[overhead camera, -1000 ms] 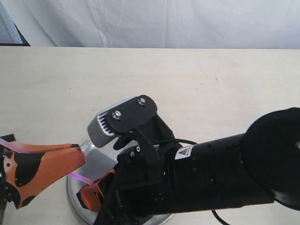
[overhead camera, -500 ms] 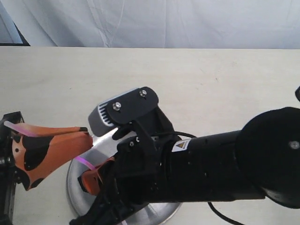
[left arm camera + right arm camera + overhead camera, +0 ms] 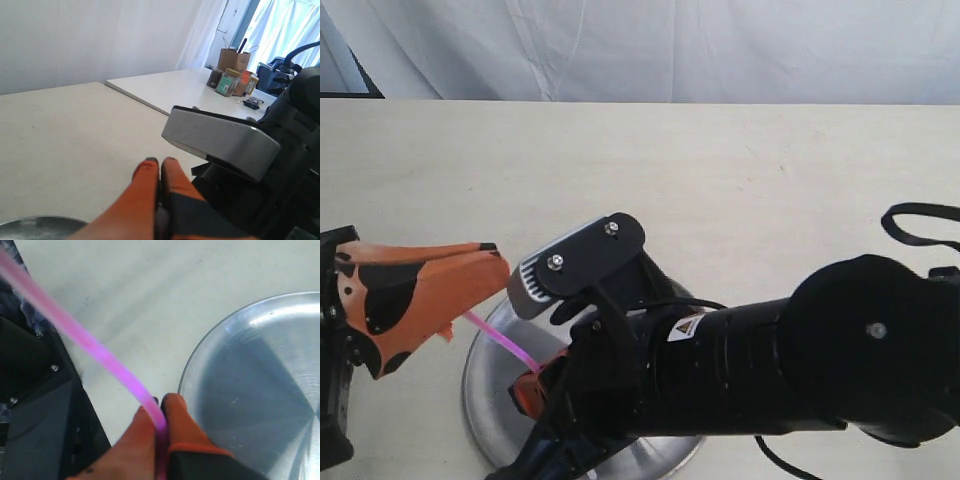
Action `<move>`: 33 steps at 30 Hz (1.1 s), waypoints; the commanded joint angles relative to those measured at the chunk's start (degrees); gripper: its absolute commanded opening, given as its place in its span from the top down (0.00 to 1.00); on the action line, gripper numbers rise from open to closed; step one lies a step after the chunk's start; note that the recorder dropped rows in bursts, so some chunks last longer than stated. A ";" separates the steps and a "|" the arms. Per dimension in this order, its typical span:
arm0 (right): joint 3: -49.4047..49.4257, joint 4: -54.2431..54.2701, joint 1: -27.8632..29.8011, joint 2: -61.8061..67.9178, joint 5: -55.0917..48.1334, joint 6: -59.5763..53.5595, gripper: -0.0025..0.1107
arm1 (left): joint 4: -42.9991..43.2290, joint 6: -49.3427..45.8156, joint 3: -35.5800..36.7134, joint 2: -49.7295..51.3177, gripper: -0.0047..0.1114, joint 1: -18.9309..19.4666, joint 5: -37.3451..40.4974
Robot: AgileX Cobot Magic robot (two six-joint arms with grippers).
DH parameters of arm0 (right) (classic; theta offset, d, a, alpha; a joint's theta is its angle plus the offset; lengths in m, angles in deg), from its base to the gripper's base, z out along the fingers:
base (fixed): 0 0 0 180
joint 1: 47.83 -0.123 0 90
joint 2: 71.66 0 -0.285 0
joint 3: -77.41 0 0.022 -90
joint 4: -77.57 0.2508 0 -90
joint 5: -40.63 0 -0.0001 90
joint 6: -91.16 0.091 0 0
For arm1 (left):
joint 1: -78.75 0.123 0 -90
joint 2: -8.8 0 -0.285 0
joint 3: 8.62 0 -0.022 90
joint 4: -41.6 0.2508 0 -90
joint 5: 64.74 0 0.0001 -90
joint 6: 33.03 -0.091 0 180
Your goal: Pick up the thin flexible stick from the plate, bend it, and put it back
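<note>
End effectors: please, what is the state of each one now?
Left end effector: closed; grip on anything cannot be told.
Right end effector: closed on the thin bright pink flexible stick.

The thin flexible stick (image 3: 498,340) was bright pink. The plate (image 3: 488,400) was shiny silver-grey, with darker grey wedges of reflection across it. The left gripper (image 3: 492,252) was orange with irregular black patches. The right gripper (image 3: 161,406) was orange too, with black at its base. The right arm (image 3: 770,370) was matt black and bore a light grey ribbed housing (image 3: 532,280) and a white label with an orange triangle (image 3: 685,327). The desk (image 3: 720,170) was pale beige. The curtain (image 3: 670,50) beyond its far edge was white.
</note>
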 commanded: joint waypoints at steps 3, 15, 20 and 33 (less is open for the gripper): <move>1.46 0.32 0.63 -4.13 0.28 0.59 0.99 | -3.61 0.56 -1.15 -1.00 0.96 -0.05 -3.91; 1.46 0.32 0.63 -12.53 -4.80 0.59 0.99 | -1.55 -1.02 -1.15 -1.00 0.96 -0.05 0.03; 1.46 0.32 0.63 -13.58 -4.59 0.59 0.99 | -1.78 -1.02 -1.15 -1.00 0.96 -0.05 -0.26; 0.84 1.92 0.63 -13.58 4.26 0.59 0.99 | -6.27 -0.77 -1.15 -1.00 0.65 -0.05 -4.13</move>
